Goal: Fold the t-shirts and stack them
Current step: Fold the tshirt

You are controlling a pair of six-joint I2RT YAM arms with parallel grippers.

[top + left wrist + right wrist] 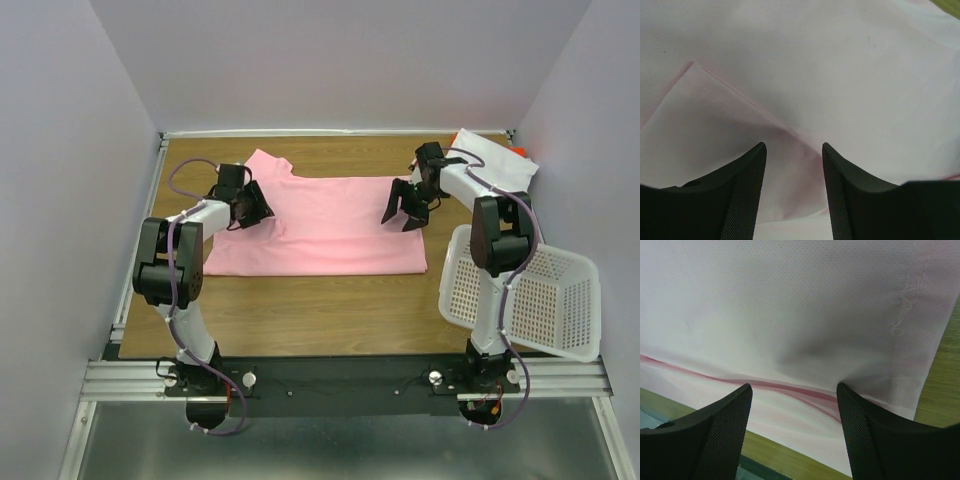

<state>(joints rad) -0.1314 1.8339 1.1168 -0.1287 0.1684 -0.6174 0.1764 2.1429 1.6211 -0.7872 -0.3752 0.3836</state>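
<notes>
The light pink t-shirt (330, 225) lies flat across the middle of the table, its lower half folded up into a wide band. My left gripper (252, 210) hovers open over its left end by the sleeve. In the left wrist view the open left gripper (793, 146) has only pink cloth (815, 75) and a diagonal fold edge below it. My right gripper (400, 215) stands open at the shirt's upper right edge. In the right wrist view the right gripper (794, 386) straddles the cloth's hem (790, 305), its right fingertip (845, 392) touching the fabric. A white t-shirt (495, 155) lies back right, with an orange-red one (518, 152) peeking from behind it.
A white perforated basket (530, 290) stands upright at the table's right edge beside the right arm. The wooden table (300, 310) shows bare in front of the pink shirt. Grey walls close in at the left, back and right.
</notes>
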